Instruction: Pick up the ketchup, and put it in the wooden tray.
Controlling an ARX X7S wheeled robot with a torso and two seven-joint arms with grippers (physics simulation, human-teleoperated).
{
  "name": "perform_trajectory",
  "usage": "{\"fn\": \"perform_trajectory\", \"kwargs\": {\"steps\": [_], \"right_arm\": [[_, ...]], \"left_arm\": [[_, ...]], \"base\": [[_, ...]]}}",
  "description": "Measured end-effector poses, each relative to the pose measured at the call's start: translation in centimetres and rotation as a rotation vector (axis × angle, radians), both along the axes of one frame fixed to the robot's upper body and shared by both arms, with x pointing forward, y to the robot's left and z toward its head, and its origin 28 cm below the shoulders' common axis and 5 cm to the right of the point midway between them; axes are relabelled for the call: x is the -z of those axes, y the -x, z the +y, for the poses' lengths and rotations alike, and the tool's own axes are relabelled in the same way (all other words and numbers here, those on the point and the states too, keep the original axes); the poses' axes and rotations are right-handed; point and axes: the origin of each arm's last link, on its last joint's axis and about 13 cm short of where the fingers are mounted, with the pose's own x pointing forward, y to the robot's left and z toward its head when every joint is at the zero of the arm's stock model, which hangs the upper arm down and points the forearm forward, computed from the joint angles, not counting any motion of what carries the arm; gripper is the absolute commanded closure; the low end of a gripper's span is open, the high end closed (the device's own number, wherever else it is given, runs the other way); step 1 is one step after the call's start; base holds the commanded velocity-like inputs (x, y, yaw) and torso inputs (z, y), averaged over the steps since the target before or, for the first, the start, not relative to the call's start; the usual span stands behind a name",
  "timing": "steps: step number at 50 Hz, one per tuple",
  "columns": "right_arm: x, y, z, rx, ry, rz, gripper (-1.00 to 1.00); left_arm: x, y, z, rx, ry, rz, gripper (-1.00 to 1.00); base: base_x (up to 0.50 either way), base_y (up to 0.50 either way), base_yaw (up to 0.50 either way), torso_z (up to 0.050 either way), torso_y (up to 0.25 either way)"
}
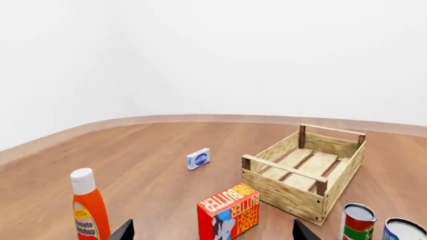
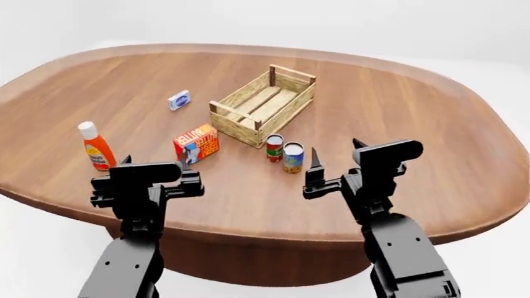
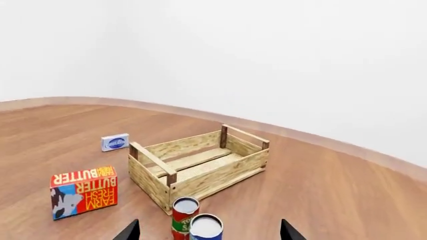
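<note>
The ketchup (image 2: 96, 149), a slim orange-red bottle with a white cap, stands upright at the table's left front; it also shows in the left wrist view (image 1: 89, 207). The wooden tray (image 2: 263, 105), a light slatted crate, sits mid-table and looks empty; it also shows in the left wrist view (image 1: 305, 170) and the right wrist view (image 3: 199, 166). My left gripper (image 2: 154, 162) is open and empty above the table's front edge, a little right of the ketchup. My right gripper (image 2: 336, 158) is open and empty, right of the cans.
A red-orange butter box (image 2: 196, 143) stands between the ketchup and the tray. Two cans (image 2: 285, 153) stand just in front of the tray. A small blue-white box (image 2: 179, 100) lies left of the tray. The oval wooden table (image 2: 398, 112) stretches away to the right and back.
</note>
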Motion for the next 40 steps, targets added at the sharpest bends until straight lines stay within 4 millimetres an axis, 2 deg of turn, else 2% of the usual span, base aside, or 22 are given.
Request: {"fn": "perform_trajectory", "kwargs": {"steps": [5,22,40], "right_arm": [[-0.2,-0.1,-0.1,-0.005,0.001,-0.005,-1.00],[-1.3,-0.6,0.1,-0.021,0.023,0.009,-1.00],[-3.0,-1.4,-0.1,-0.025,0.057,0.022,-1.00]], "left_arm": [[-0.3,-0.1,-0.1,0.004,-0.013,-0.009,-1.00],[-1.7,-1.5,0.0,0.049,-0.064,-0.019,-1.00],[-3.2,-3.2,0.0,0.087,-0.094,0.000,-1.00]], "base": [[0.03,0.01,0.45,0.000,0.000],[0.01,0.00,0.00,0.000,0.000],[0.33,0.07,0.00,0.000,0.000]]}}
